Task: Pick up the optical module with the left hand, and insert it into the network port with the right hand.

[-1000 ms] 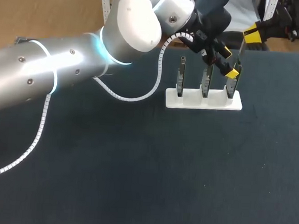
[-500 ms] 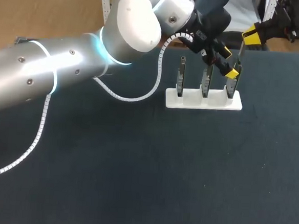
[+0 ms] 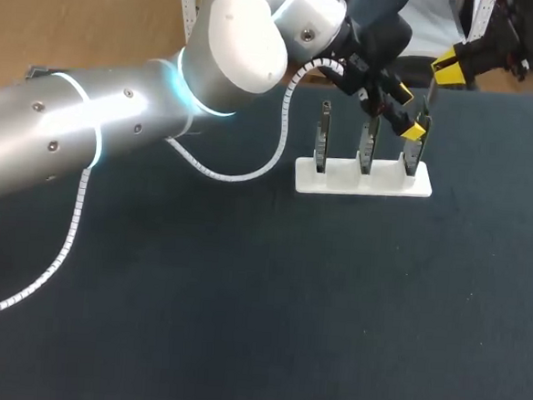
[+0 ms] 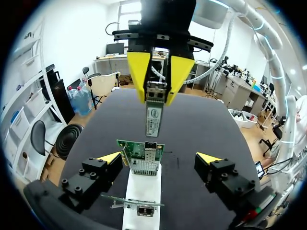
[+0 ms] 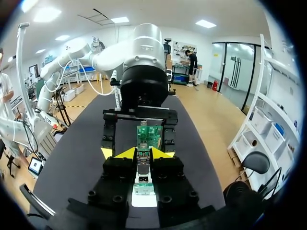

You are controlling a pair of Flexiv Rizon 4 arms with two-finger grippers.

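In the left wrist view, my right gripper (image 4: 158, 91) hangs ahead, shut on the slim silver optical module (image 4: 154, 117), which points down at the network port on a green circuit board (image 4: 144, 160). That board stands on a white stand (image 4: 141, 191) between the wide-open fingers of my left gripper (image 4: 159, 158), which touch nothing. In the right wrist view, my right gripper (image 5: 143, 153) holds the module (image 5: 143, 168), with the board (image 5: 148, 136) and the black left gripper (image 5: 139, 120) just beyond. In the head view, my left gripper (image 3: 405, 114) straddles the stand's right-hand board (image 3: 413, 157). My right gripper (image 3: 448, 66) is above it at the far table edge.
The white stand (image 3: 362, 179) carries three upright boards, the other two at its left (image 3: 323, 140) and middle (image 3: 368, 148). My left arm (image 3: 116, 125) and its white coiled cable (image 3: 241, 173) cross the table's left half. The dark mat (image 3: 314, 304) fills the near side.
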